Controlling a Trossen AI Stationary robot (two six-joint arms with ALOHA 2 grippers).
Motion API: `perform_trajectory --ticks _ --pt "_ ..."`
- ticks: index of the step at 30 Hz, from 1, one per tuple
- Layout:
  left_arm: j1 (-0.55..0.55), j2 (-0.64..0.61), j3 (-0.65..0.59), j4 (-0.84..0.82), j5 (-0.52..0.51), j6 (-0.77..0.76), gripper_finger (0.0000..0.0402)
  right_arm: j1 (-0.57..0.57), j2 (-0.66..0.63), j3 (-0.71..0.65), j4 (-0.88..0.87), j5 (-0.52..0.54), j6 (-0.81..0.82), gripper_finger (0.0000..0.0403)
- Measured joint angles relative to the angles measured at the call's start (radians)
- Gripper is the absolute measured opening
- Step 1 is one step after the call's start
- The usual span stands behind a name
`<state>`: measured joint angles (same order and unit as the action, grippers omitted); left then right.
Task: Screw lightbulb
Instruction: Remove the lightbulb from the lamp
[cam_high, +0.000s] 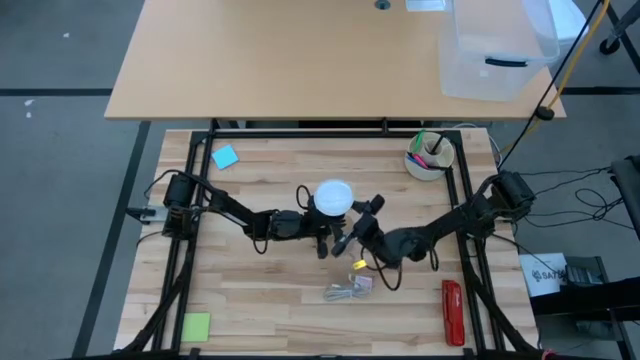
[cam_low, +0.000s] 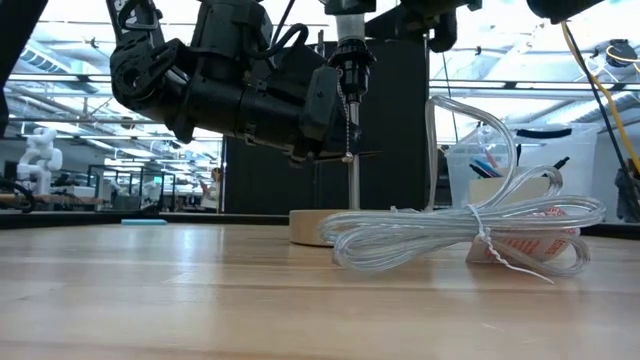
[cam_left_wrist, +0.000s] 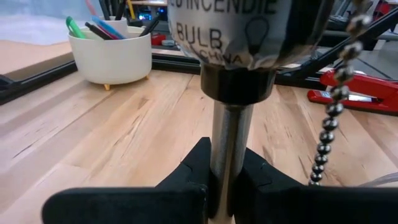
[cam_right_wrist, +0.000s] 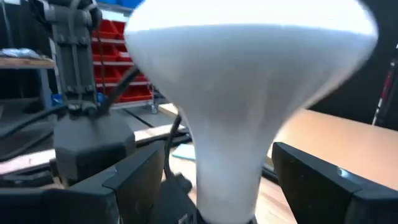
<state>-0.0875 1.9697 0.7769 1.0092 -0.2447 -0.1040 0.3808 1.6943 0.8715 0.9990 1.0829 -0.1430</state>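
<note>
The white lightbulb stands upright with its base in the black socket of a small lamp. The lamp has a silvery stem on a round wooden disc, and a bead chain hangs beside the stem. My left gripper comes from the table's left and is shut on the stem, below the socket. My right gripper comes from the right and is open. Its fingers stand on either side of the bulb's tapering neck, apart from it. My left gripper pinches the lamp's silvery stem between its two fingers, a little below the black socket. The fingers come level from the table's left and lie across the upright stem. The lamp stands upright on its wooden disc on the table.
A coil of clear cable lies on the table near the lamp's front. A white cup of pens stands at the back right, a red stapler at the front right, a blue note and a green note at the left.
</note>
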Motion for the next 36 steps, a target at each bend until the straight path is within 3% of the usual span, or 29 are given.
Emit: perform_trajectory --ticks 7,17,29,36 --pt "0.000 0.000 0.000 0.002 0.000 0.001 0.0029 -0.003 0.000 -0.001 0.125 -0.010 -0.131 0.0290" --pt "0.001 0.000 -0.001 0.002 0.015 0.003 0.0029 -0.036 0.000 -0.001 0.134 -0.064 -0.157 0.0289" --pt "-0.005 -0.001 -0.002 -0.003 0.061 0.013 0.0029 -0.043 0.000 -0.003 0.107 -0.109 -0.181 0.0223" --pt "-0.005 -0.001 -0.002 -0.005 0.108 0.033 0.0029 -0.043 0.000 -0.003 0.095 -0.122 -0.231 0.0220"
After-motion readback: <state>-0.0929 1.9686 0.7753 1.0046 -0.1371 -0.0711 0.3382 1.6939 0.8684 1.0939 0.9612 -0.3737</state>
